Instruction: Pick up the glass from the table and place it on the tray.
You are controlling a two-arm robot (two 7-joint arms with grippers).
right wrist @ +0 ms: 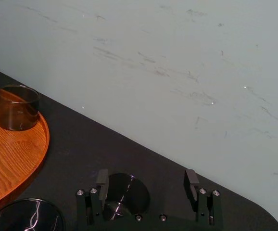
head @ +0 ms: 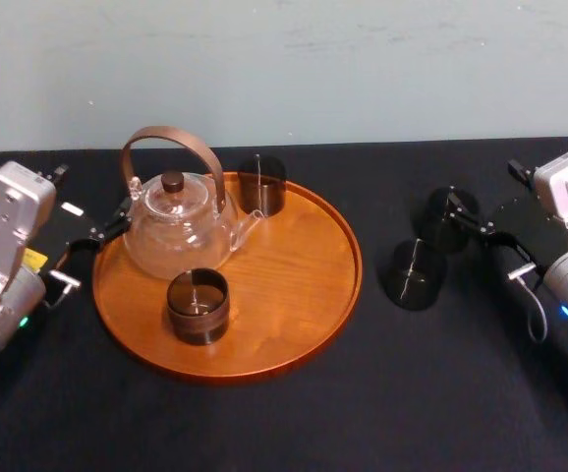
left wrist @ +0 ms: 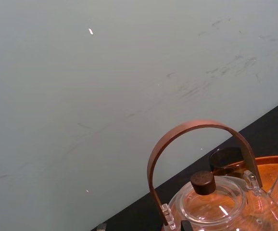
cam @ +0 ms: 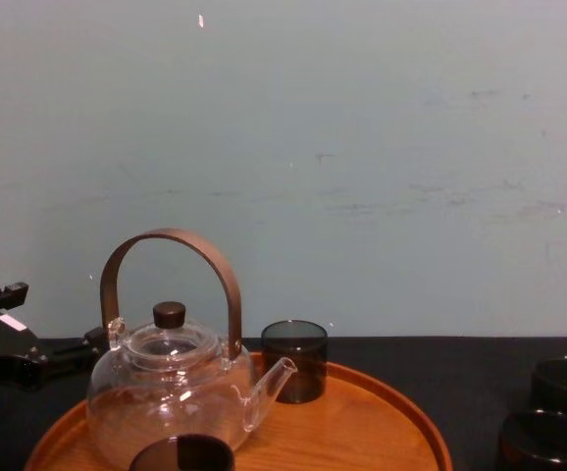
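Two dark smoked glasses stand on the black table (head: 294, 423) to the right of the tray: a far glass (head: 446, 218) and a nearer one (head: 414, 277). My right gripper (head: 469, 220) is open just right of the far glass. In the right wrist view that glass (right wrist: 127, 192) sits just ahead of the fingers (right wrist: 102, 180), closer to one of them. The round orange-brown tray (head: 304, 295) carries a clear teapot (head: 178, 231) and two more dark glasses (head: 261, 184) (head: 198, 306). My left gripper (head: 112, 224) rests open at the tray's left edge, beside the teapot.
A pale wall rises behind the table's back edge. The teapot's tall brown handle (cam: 171, 260) arches above the tray's left half. Bare wood shows on the tray's right half (head: 294, 256). Black table surface stretches along the front.
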